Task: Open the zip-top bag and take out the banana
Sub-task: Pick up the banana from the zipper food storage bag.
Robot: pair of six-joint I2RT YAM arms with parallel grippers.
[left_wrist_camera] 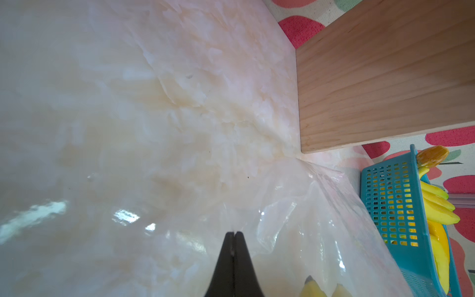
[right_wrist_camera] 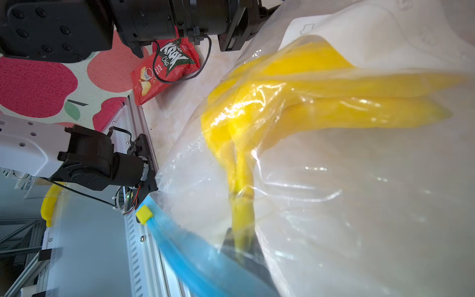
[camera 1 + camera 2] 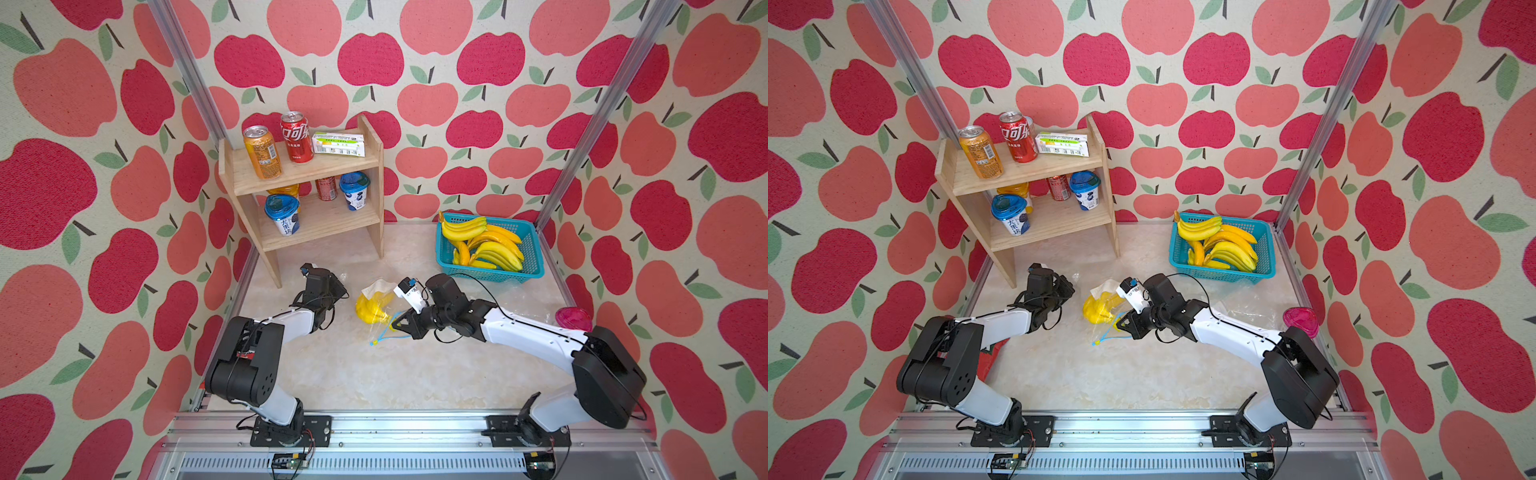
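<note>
A clear zip-top bag (image 3: pixel 380 328) lies mid-table in both top views, with a blue zip strip (image 2: pixel 192 244) and a yellow slider (image 2: pixel 143 213). A yellow banana (image 3: pixel 371 309) bunch lies inside it (image 3: pixel 1098 309). My right gripper (image 3: pixel 395 325) reaches into the bag mouth. In the right wrist view it (image 2: pixel 241 240) is shut on the banana stem (image 2: pixel 241 205). My left gripper (image 3: pixel 337 287) sits at the bag's left side. In the left wrist view its jaws (image 1: pixel 234 234) are pressed together on a fold of the bag film (image 1: pixel 308 218).
A wooden shelf (image 3: pixel 307 174) with cans and cups stands at the back left. At the back right is a blue basket (image 3: pixel 528 249) of bananas. A pink lid (image 3: pixel 573 318) and another clear bag (image 3: pixel 519 297) lie right. A red chip bag (image 2: pixel 164 69) lies near the left arm.
</note>
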